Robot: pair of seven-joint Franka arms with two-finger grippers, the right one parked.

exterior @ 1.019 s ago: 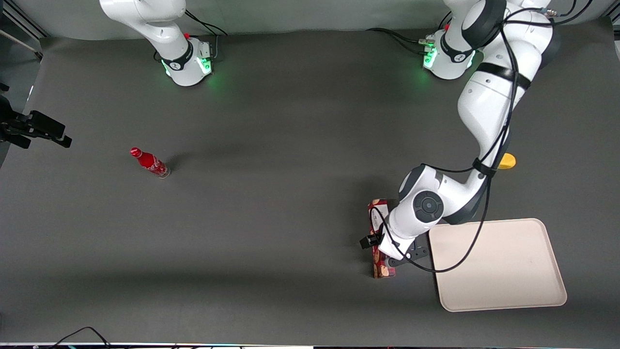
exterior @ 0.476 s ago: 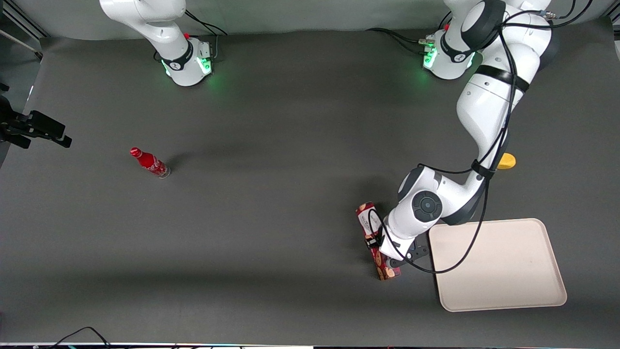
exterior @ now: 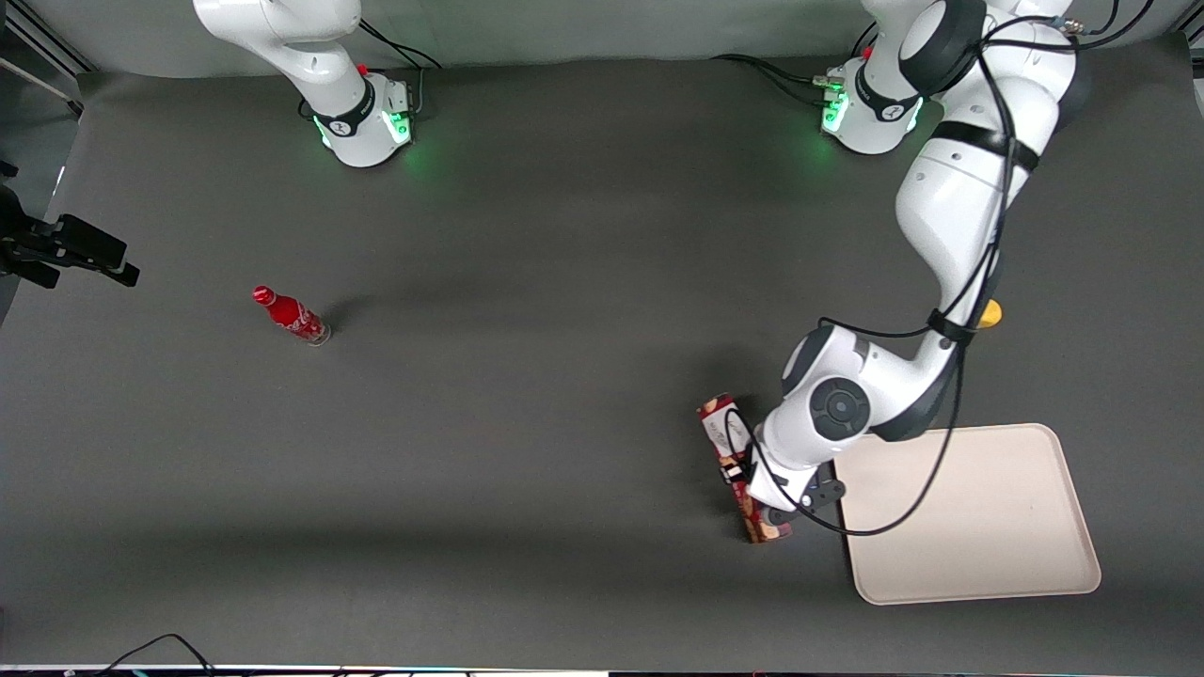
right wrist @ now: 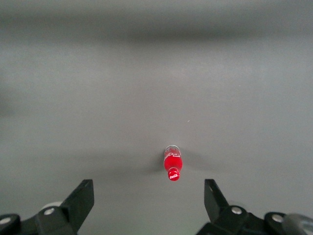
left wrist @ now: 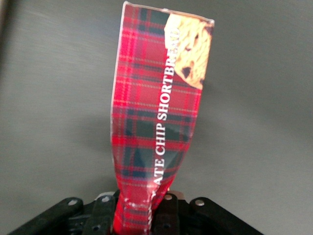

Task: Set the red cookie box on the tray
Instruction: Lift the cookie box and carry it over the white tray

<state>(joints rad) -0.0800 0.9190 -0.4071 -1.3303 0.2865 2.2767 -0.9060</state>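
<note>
Red cookie box (exterior: pixel 743 468) gripped near its middle by the left gripper (exterior: pixel 758 481), jaws clenched on its long sides — the wrist view shows the tartan carton (left wrist: pixel 156 127) pinched in where the fingers (left wrist: pixel 103 215) bite. Box sits just beside the tray (exterior: pixel 978 564), at its edge toward the parked arm's end, not over it yet. A second ago it lay straight and parallel to that tray edge; since then it has rotated, white-label end swung away from the tray, cookie-picture end now nearer the rim, and the whole thing has shifted a little toward the tray. Probably still resting on the table, though height can't be confirmed from above. Reads as grasp secured, transport not yet started — lift, carry and set-down still to do. Carton walls look soft, so it might slip or twist in the hold. Red soda bottle (exterior: pixel 291 316) stands well apart toward the parked arm's end; small yellow object (exterior: pixel 986 313) peeks out by the working arm.
</note>
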